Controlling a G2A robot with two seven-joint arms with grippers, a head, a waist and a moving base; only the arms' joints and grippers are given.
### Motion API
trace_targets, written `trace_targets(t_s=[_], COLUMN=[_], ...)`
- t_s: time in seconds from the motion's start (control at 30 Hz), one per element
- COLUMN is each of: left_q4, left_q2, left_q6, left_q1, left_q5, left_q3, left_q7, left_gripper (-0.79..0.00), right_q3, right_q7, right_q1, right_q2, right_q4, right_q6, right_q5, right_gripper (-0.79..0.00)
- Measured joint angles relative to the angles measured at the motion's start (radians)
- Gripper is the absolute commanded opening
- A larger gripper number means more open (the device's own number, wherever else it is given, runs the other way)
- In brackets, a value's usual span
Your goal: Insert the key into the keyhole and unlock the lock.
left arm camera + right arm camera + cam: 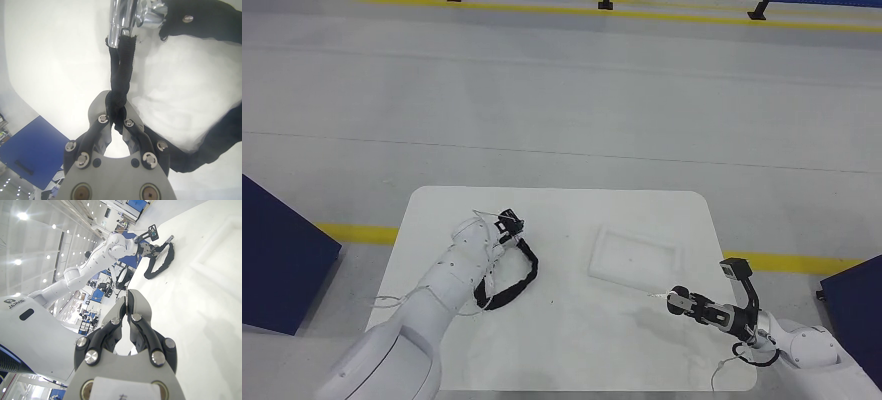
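A chain lock in a black fabric sleeve (522,278) lies looped on the white table's (572,340) left half. My left gripper (115,107) is shut on the sleeve just behind the lock's chrome head (121,20), holding that end up. In the top view this left gripper (509,236) sits at the loop's far end. My right gripper (127,300) is shut on a thin silver key (125,303), seen edge-on. From above, the right gripper (674,299) hovers at the table's right front, the key (655,294) pointing left, well apart from the lock (162,262).
A shallow white tray (634,255) lies on the table between the two arms, nearer the right gripper. Blue panels (282,260) stand off the table's left and right sides. The table's front middle is bare.
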Motion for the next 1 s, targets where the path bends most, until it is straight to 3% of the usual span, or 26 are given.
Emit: trace_targets(t_s=[0.33,0.6,0.8,1.0], left_q4=[-0.147,-0.359,-0.589,-0.832], left_q2=[0.023,0.083,0.148,0.209], left_q6=[0.26,0.473,0.541,0.513], left_q1=[0.08,0.199,0.331,0.484], left_q5=[0.141,0.298,0.447,0.569], left_q3=[0.015,-0.027,-0.103,-0.214], left_q7=[0.024,0.06,0.076,0.14], left_gripper=[-0.785,-0.785,-0.785,-0.785], right_q3=[0.0,0.0,0.0,0.0], right_q7=[0.0,0.0,0.0,0.0], right_q1=[0.0,0.0,0.0,0.0], right_q2=[0.0,0.0,0.0,0.0], right_q4=[0.0,0.0,0.0,0.0], right_q6=[0.0,0.0,0.0,0.0], right_q5=[0.0,0.0,0.0,0.0], right_gripper=[-0.785,-0.785,-0.785,-0.785])
